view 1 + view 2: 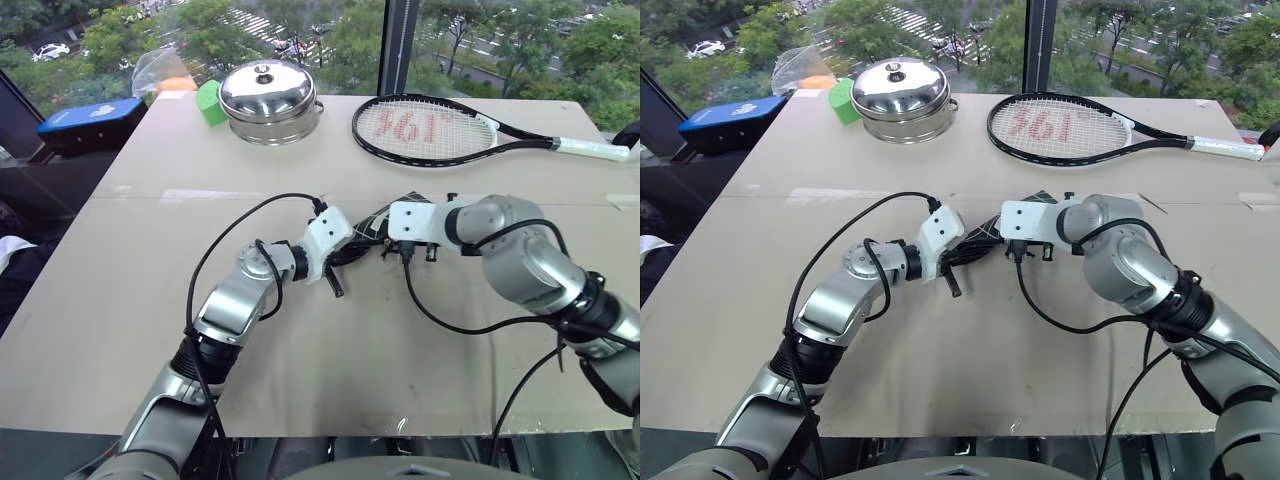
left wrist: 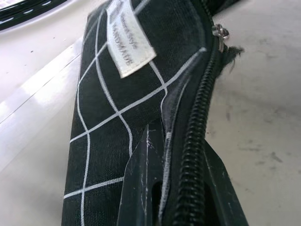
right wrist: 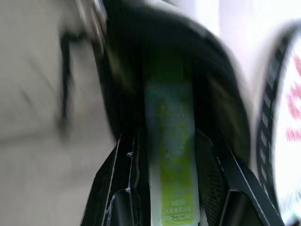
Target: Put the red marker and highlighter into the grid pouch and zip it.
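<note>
While the left gripper (image 2: pixel 181 188) pinches the soft black grid pouch (image 2: pixel 127 94) by its toothy zipper edge, the right gripper (image 3: pixel 171 188) holds the stubby green highlighter (image 3: pixel 171 155) at its mouth.

Grid pouch and highlighter, mid-surface

The black, white-gridded grid pouch (image 2: pixel 113 108) lies on the surface with its white label up and zipper edge pinched; the green highlighter (image 3: pixel 171 155) points into its open mouth.
</note>
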Available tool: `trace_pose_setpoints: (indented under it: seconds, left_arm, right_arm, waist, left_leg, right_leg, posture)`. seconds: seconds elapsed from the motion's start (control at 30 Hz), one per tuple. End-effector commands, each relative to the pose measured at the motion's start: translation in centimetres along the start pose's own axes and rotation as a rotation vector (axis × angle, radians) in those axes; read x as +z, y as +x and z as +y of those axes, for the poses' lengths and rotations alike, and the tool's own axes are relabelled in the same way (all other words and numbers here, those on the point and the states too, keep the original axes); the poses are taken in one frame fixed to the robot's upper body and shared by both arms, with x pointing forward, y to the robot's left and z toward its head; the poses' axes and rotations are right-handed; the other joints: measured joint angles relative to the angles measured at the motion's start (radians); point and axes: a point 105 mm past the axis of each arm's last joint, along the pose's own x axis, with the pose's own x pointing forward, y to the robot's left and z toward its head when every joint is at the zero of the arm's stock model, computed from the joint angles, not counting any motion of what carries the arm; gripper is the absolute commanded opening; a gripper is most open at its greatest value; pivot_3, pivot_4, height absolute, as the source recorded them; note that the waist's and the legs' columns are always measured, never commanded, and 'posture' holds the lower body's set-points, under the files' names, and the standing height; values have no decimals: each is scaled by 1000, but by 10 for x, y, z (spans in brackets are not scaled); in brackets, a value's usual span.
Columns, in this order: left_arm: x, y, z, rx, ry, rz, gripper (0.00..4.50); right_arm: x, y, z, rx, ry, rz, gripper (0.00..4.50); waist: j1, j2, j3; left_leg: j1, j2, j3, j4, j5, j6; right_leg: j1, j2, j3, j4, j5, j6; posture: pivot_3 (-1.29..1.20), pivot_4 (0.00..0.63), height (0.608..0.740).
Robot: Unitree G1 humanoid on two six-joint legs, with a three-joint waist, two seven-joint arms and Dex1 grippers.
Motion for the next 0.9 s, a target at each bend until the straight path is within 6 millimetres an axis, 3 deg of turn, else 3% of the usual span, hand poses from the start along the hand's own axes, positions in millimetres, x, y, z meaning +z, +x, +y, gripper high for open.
trace_pose_setpoints:
  seconds: [0.03, 0.1, 0.2, 0.27, 0.33, 0.43, 0.57, 0.77, 0.9]
  left_arm:
    - [16, 1, 0, -1, 26, -59, 0]
    - [15, 0, 2, 8, -4, -61, 0]
    - [16, -1, 6, 19, -48, -67, 0]
    - [17, -1, 8, 20, -66, -71, 0]
    - [19, -1, 10, 18, -80, -76, 0]
    - [22, 0, 12, 12, -88, -83, 0]
    - [27, -1, 13, 6, -87, -91, 0]
    - [27, -3, 14, -1, -84, -85, 0]
    - [27, -5, 13, -4, -81, -78, 0]
  right_arm:
    - [6, -15, -18, -91, 36, -67, 2538]
    - [10, -34, -20, -92, 180, -153, 3201]
    - [17, -73, -13, -25, 453, -327, 3201]
    - [21, -94, 2, 71, 594, -426, 3201]
    - [21, -103, 20, 135, 722, -468, 3201]
    - [19, -94, 39, 145, 888, -499, 3201]
    - [13, -65, 59, 87, 1083, -435, 3201]
    - [18, -27, 43, -47, 1306, -482, 3201]
    - [25, -17, 26, -88, 1355, -557, 3201]
  waist:
    - [-1, 0, 0]
    - [0, -1, 0]
    - [-1, -1, 0]
    - [-1, -1, -1]
    - [-1, -1, -1]
    - [-3, -2, -1]
    - [-4, -1, -2]
    - [-5, -2, -2]
    - [-2, -1, -1]
  left_leg:
    - [0, 0, 0, 0, 0, 0]
    - [0, 0, 0, 0, 0, 0]
    - [-1, 0, -1, 0, 0, 0]
    - [-1, 1, -2, 0, 0, 0]
    - [0, 1, -3, 0, -2, 3]
    - [1, 1, -5, 0, -3, 4]
    - [1, 0, -5, 0, -3, 4]
    - [2, 0, -5, 0, 1, -1]
    - [1, 0, -5, -1, 1, -2]
  right_leg:
    - [0, 0, 0, 0, 0, 0]
    - [0, -1, 0, 0, 0, 0]
    - [0, -1, -1, 0, 0, 0]
    - [0, 0, -1, 1, 0, 0]
    - [1, 0, -3, 1, 0, 0]
    - [2, -1, -4, 1, 0, 0]
    - [2, 0, -3, 1, 0, 0]
    - [2, 1, -3, 2, 0, 0]
    - [2, 1, -3, 1, 0, 0]
  posture:
    - [0, 150, 740]
    - [0, 150, 740]
    - [0, 150, 740]
    - [0, 150, 740]
    - [0, 150, 740]
    - [0, 150, 740]
    - [0, 150, 740]
    - [0, 150, 740]
    - [0, 150, 740]
